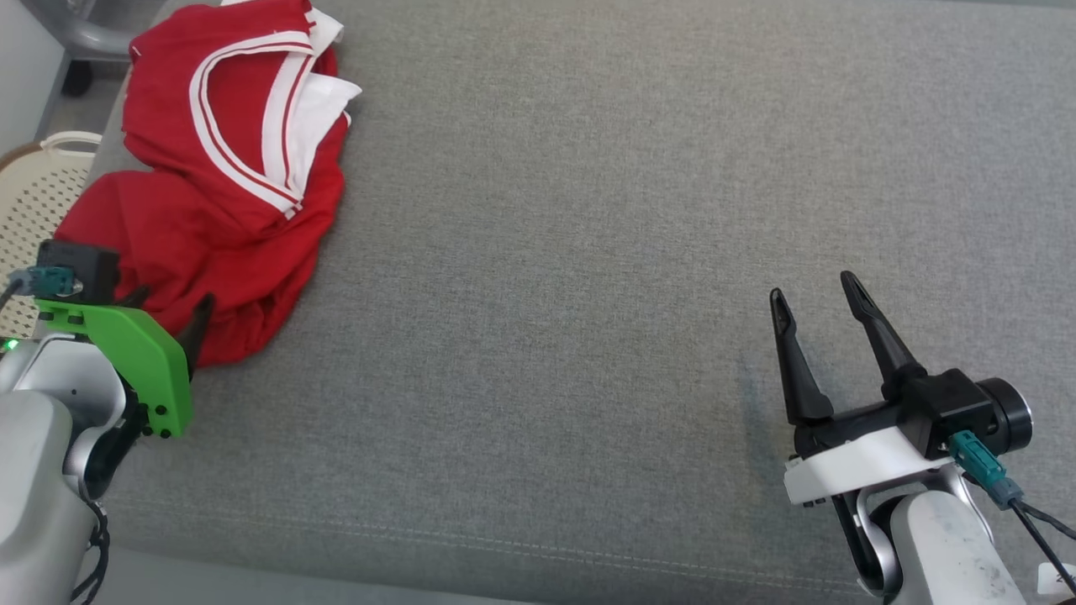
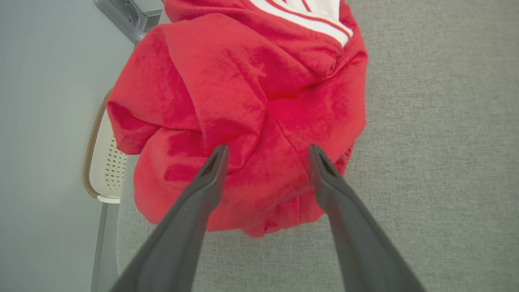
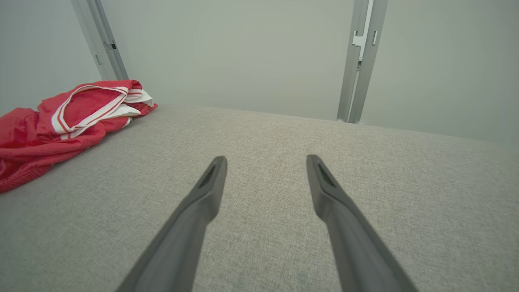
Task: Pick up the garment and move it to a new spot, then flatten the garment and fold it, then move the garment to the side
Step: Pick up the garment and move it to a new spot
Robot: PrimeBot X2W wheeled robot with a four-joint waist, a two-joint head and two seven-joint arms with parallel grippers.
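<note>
- Garment [image 1: 210,193] [image 2: 243,101] [image 3: 40,134]: red cloth with white-and-red striped trim and a white inner panel, lying crumpled in a heap at the far left corner of the grey fabric-covered surface [image 1: 588,210]. Its left edge reaches the border of that surface.
- Left pincer [image 1: 168,307] [image 2: 267,151]: jaws spread wide, with nothing clamped between them. The fingertips stand over the near hem of the heap. Whether they touch the cloth cannot be told. A green plate [image 1: 134,353] sits on the wrist behind the fingers.
- Right pincer [image 1: 812,287] [image 3: 265,159]: jaws likewise spread wide and empty, above bare fabric at the near right, well apart from the garment. The fingers point away from the robot.
- Surface detail: a stitched seam runs along the near edge, and a faint dark smudge [image 1: 752,403] lies just left of the right pincer.
- Surroundings: a pale perforated basket [image 1: 42,193] [image 2: 103,162] with a brown rim stands beside the left edge, just past the garment. Grey metal posts [image 3: 359,61] rise against the wall behind the surface.
</note>
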